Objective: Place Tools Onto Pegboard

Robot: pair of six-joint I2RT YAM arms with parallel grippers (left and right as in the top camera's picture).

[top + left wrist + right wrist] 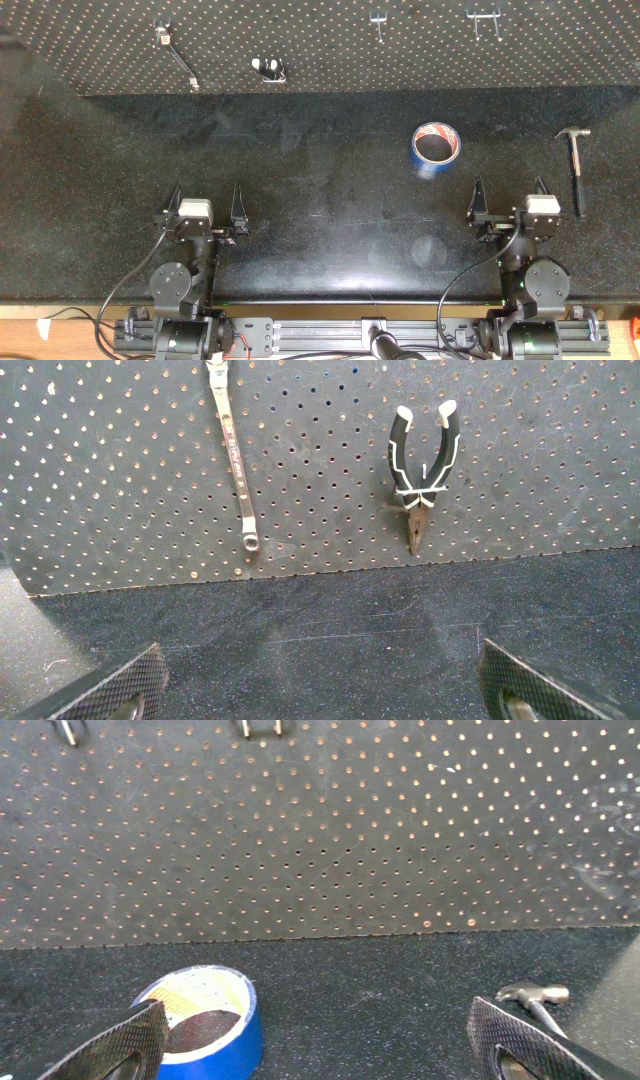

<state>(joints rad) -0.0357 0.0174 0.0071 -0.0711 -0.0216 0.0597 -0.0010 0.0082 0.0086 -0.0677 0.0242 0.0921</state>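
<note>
Gripped far down its thin handle, the hammer (574,170) could swing head-down and miss the bare hooks (483,20) on the pegboard (320,45) at upper right. It lies flat on the bench (320,170) at the right edge of the top view, just right of the right jaws, which stand wide and empty. The blue tape roll (436,146) sits up-left of them. The left jaws gape wide too, empty.
</note>
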